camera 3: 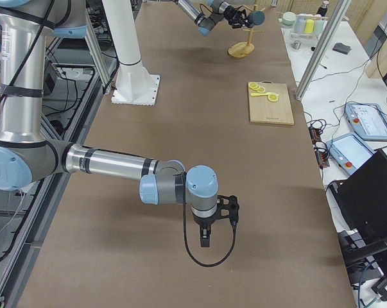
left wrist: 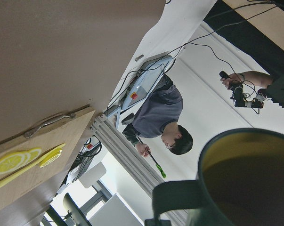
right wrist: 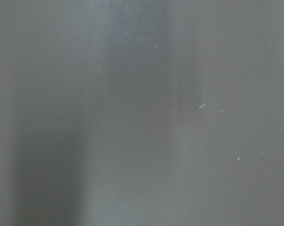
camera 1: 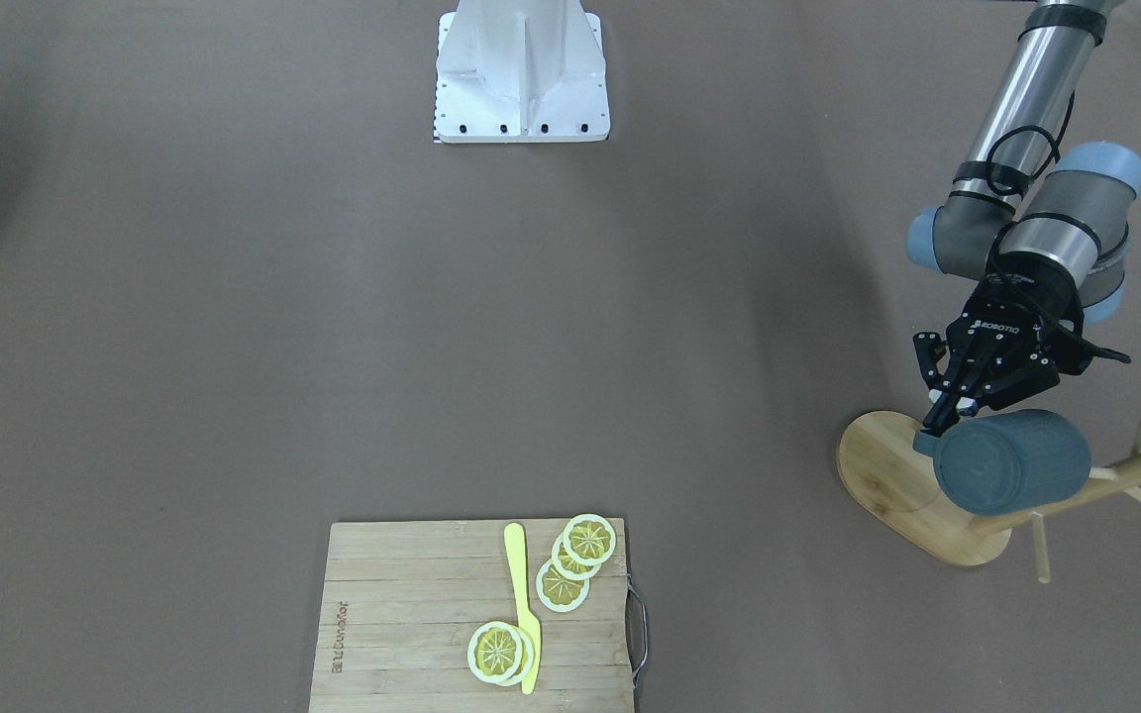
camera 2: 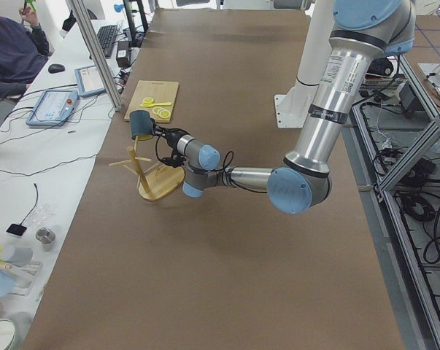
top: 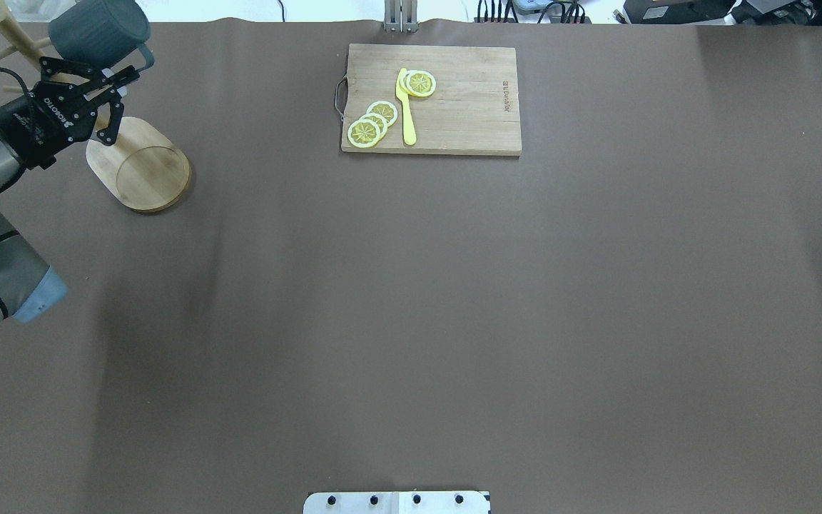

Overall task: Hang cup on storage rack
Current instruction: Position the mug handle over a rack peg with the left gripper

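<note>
The dark blue-grey cup (camera 1: 1011,460) lies on its side high up at the bamboo storage rack (camera 1: 887,475), among its upper pegs. Whether its handle sits over a peg is hidden. In the overhead view the cup (top: 97,28) is beyond the rack's oval base (top: 140,168). My left gripper (top: 118,103) holds the cup's handle with its jaws nearly shut. The left wrist view shows the cup's yellow-green inside (left wrist: 245,183) and its handle close by. My right gripper (camera 3: 206,240) hangs low over the table far from the rack; it is wide open.
A rectangular bamboo cutting board (top: 468,100) with lemon slices and a yellow knife (top: 407,107) lies at the table's far middle. The robot's white base (camera 1: 521,79) stands at the near edge. Operators sit beyond the table's far side.
</note>
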`<state>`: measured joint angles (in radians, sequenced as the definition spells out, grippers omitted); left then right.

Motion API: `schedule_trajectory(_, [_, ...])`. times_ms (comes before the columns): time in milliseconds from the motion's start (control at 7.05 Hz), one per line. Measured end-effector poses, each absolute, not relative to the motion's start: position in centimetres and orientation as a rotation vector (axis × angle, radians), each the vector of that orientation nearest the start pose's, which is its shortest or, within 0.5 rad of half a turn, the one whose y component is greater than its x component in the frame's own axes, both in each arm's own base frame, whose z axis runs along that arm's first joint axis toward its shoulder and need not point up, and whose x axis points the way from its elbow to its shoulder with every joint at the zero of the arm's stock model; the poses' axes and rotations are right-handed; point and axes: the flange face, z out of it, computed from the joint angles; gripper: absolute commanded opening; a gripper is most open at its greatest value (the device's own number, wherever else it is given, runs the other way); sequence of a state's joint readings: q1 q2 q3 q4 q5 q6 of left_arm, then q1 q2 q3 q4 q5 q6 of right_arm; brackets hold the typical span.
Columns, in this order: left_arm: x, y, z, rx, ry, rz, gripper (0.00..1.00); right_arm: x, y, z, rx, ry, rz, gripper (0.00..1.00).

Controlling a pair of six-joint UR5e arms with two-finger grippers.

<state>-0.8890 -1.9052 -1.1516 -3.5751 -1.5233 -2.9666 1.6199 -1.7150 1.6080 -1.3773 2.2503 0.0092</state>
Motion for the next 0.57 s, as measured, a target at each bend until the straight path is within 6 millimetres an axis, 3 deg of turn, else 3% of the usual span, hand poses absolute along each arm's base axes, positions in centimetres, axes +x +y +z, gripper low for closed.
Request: schedule_trajectory(567, [26.3,-54.6,48.8,-0.524,2.192,-1.495,0.0,9.2,-43.1,69.4,0.103,-0.676,0.024,1.0])
